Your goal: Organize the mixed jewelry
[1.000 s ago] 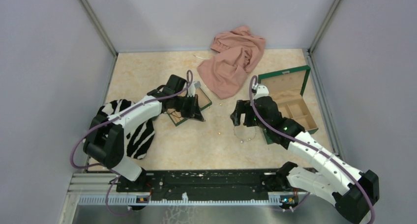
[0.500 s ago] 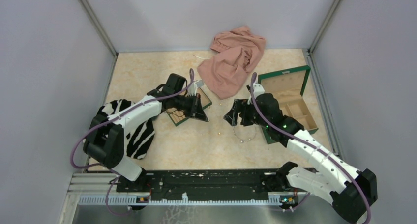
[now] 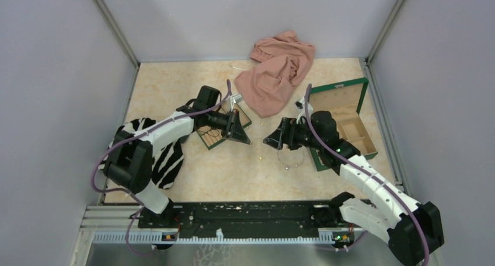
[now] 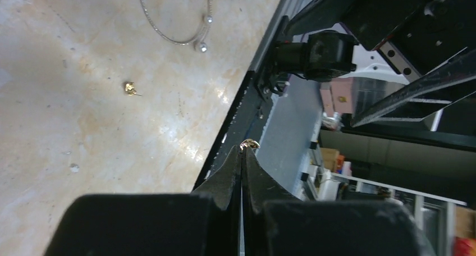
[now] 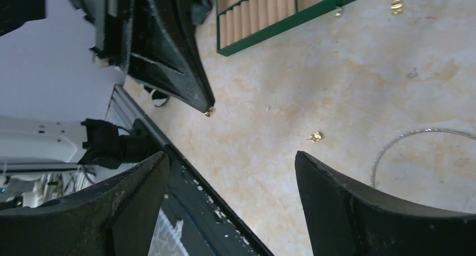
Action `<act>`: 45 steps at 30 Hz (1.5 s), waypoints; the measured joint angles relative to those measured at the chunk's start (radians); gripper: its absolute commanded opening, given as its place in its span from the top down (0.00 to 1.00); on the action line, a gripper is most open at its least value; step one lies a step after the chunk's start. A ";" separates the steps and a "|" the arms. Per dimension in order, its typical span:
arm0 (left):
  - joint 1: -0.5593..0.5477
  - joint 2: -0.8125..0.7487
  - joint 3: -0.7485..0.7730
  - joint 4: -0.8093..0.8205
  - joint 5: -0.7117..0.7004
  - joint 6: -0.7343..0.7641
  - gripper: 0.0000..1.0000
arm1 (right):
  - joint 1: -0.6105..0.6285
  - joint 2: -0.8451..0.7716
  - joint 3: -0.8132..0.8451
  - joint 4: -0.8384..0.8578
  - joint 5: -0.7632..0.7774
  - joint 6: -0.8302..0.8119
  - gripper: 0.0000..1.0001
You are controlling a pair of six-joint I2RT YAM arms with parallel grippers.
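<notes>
Table: necklace, gold speck, box, tray, pink cloth.

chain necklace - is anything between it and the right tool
Nothing visible. The open right tool hangs beside the chain necklace over bare tabletop; only a tiny gold speck lies near. The left tool, shut on another gold piece, is farther off.

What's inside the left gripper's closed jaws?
A tiny gold piece pokes from the tip of the left gripper, which is shut on it. The part clamped inside is hidden from view.

Pink cloth lies near open green box.
</notes>
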State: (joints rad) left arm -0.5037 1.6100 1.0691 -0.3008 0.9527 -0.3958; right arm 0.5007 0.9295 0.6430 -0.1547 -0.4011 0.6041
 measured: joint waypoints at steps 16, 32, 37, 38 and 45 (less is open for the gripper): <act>0.017 0.143 0.027 0.053 0.378 -0.116 1.00 | 0.000 0.043 -0.071 0.246 -0.280 0.056 0.19; 0.017 0.143 0.047 0.013 0.551 -0.052 1.00 | 0.000 0.063 -0.082 0.342 -0.470 0.040 0.19; 0.017 0.143 0.113 -0.107 0.570 0.068 1.00 | 0.000 0.052 -0.074 0.283 -0.460 -0.009 0.19; 0.017 0.143 0.129 -0.139 0.572 0.103 1.00 | 0.000 0.046 -0.071 0.271 -0.450 -0.018 0.19; 0.017 0.266 0.381 -0.712 0.592 0.726 1.00 | 0.000 -0.078 -0.029 0.181 -0.330 -0.084 0.18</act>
State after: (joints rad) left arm -0.4866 1.8755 1.4506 -1.0130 1.5444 0.3302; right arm 0.5007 0.8516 0.6140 0.0261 -0.7311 0.5205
